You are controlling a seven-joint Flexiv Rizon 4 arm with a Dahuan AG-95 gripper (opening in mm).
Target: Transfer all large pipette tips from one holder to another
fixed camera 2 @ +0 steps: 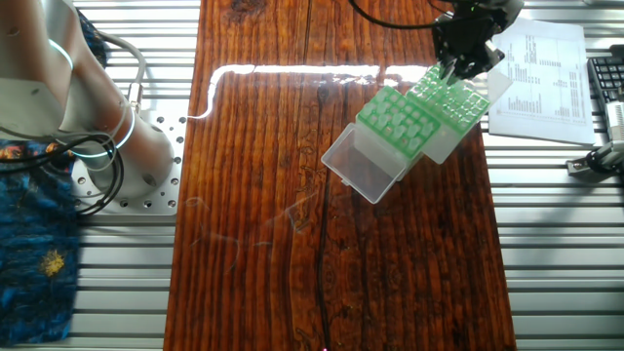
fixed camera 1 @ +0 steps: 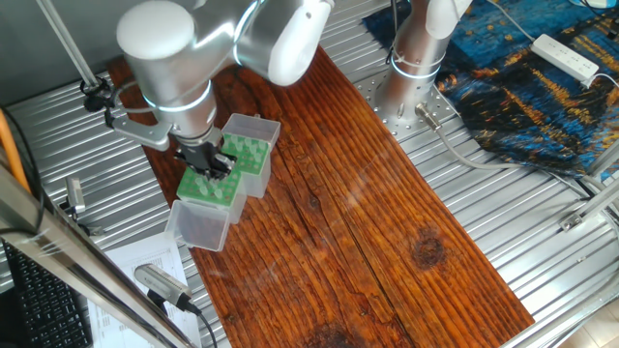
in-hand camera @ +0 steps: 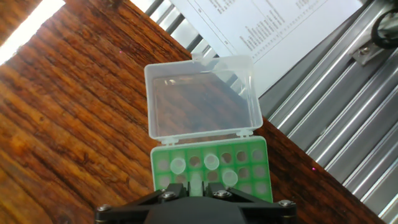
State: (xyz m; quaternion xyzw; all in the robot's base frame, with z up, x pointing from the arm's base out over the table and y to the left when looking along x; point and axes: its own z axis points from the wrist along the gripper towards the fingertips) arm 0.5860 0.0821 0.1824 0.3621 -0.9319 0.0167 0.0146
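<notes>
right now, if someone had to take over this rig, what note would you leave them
Gripper: low over the two green racks; it is nearly shut, but whether on a tip cannot be told.
Racks: two green racks sit side by side on the wooden table, clear lids hinged open.
Tips: in the hand view a few large pipette tips stand in the rack under the gripper, most holes around them bare. The other rack is not clear enough to count.
Done: cannot tell how many have moved.
Left: check both racks, then continue one tip at a time.
</notes>
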